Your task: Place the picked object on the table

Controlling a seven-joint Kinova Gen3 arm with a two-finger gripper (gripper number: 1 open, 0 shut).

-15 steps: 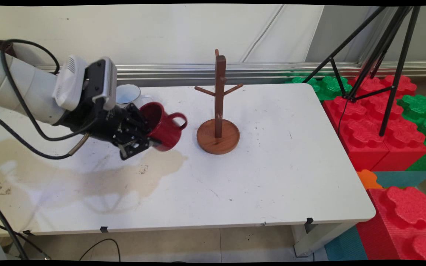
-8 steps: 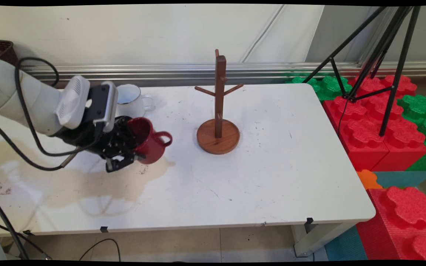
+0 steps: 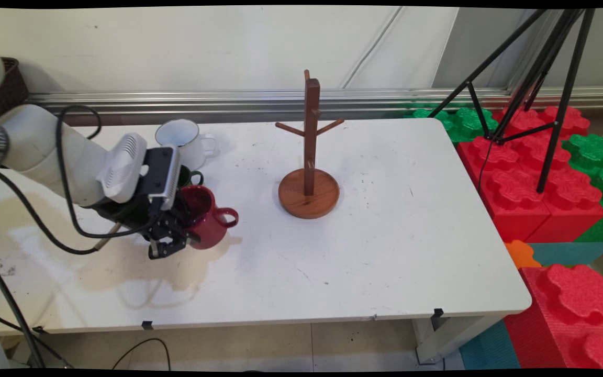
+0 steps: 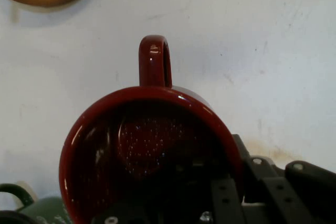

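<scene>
Red mug (image 3: 204, 217); white mug (image 3: 182, 139); green mug (image 4: 44, 211); brown stand (image 3: 309, 178); white table (image 3: 375, 235)

A white enamel mug (image 3: 180, 137) stood at the far left of the white tabletop (image 3: 375, 230), with a dark green mug (image 3: 188, 177) just in front of it. A wooden mug tree (image 3: 309, 173) stood upright near the middle. Red and green foam blocks (image 3: 537, 178) lay beside the tabletop on the right, under a black tripod (image 3: 532, 73).
</scene>
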